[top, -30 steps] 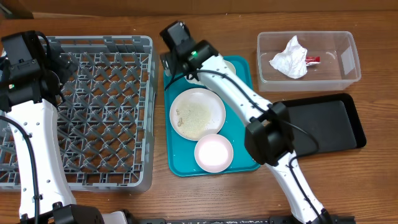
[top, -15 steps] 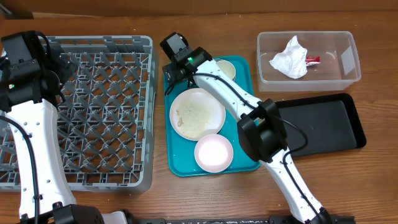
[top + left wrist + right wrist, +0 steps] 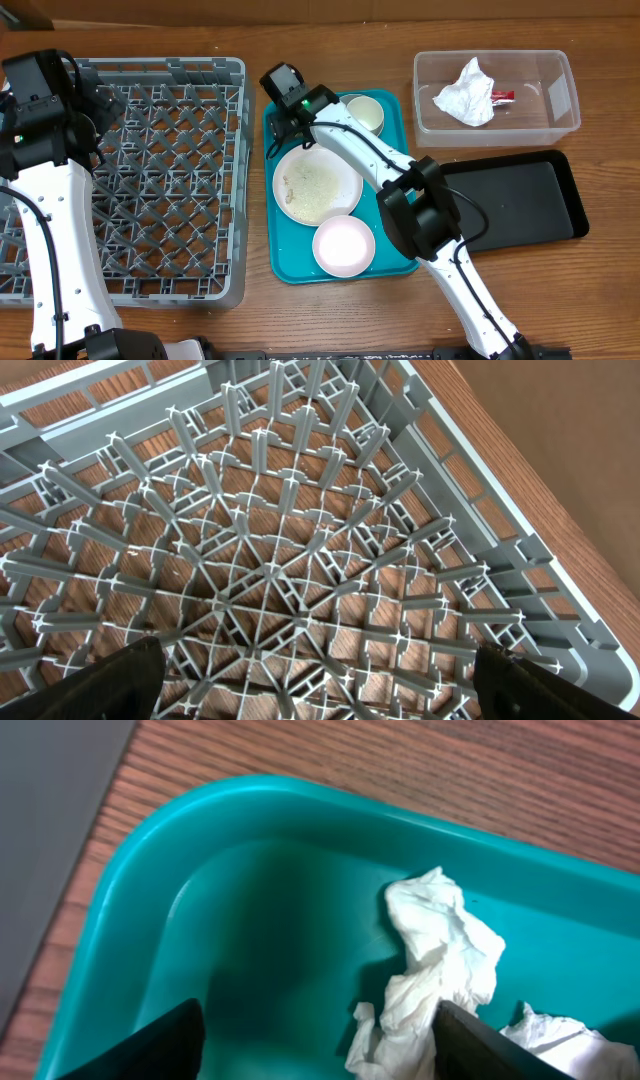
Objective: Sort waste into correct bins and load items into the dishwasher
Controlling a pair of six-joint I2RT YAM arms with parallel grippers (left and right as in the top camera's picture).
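My right gripper [image 3: 315, 1040] is open, low over the far left corner of the teal tray [image 3: 160, 880]. A crumpled white napkin [image 3: 440, 965] lies on the tray by its right finger, not held. In the overhead view the gripper [image 3: 283, 128] hides this napkin. The large white plate [image 3: 317, 182] with pale crumbs, the small pinkish-white bowl [image 3: 343, 245] and the small white cup [image 3: 362, 113] sit on the tray. The clear tub [image 3: 497, 92] holds another white napkin [image 3: 466, 93] and a red wrapper [image 3: 502, 96]. My left gripper [image 3: 320, 685] is open above the grey dish rack [image 3: 300, 540].
The black tray [image 3: 515, 198] lies on the right, below the clear tub. The grey rack [image 3: 150, 180] fills the left of the table, its wall next to the teal tray [image 3: 285, 262]. My right arm stretches over the tray's right side.
My right gripper has moved down, from the tray's far edge to low over its far left corner. The left arm has not moved.
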